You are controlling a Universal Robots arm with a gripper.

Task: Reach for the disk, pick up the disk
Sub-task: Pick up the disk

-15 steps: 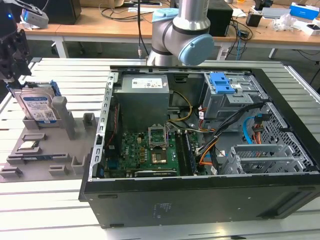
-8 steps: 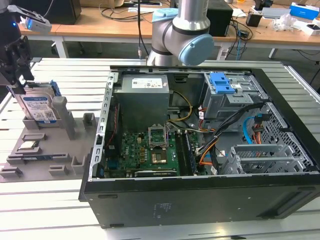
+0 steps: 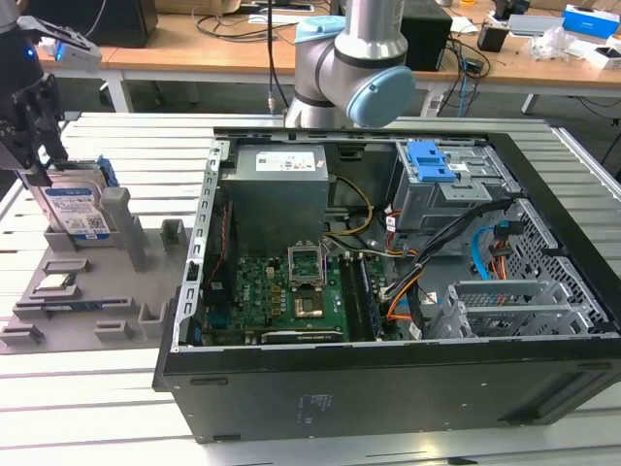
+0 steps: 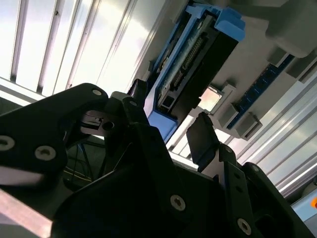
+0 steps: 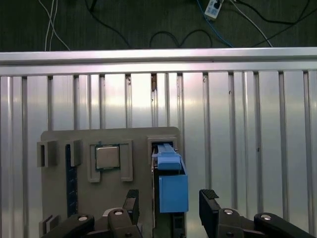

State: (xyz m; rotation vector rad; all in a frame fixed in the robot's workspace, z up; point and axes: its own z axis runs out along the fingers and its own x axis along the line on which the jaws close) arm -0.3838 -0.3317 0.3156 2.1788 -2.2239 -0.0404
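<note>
- Gripper (image 5: 169,204) spread wide, its fingers straddling the upright disk (image 5: 173,188) in the grey holder (image 5: 55,194).
- A sound grasp likely needs the disk centred, with its flat faces met squarely.

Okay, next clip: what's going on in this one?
The robot arm's hand hangs over the disk, which stands on edge in a grey holder beside the open computer case. Its fingers are open, one on each side of the disk, with gaps showing in the first wrist view. Nothing is gripped or lifted yet.
</note>
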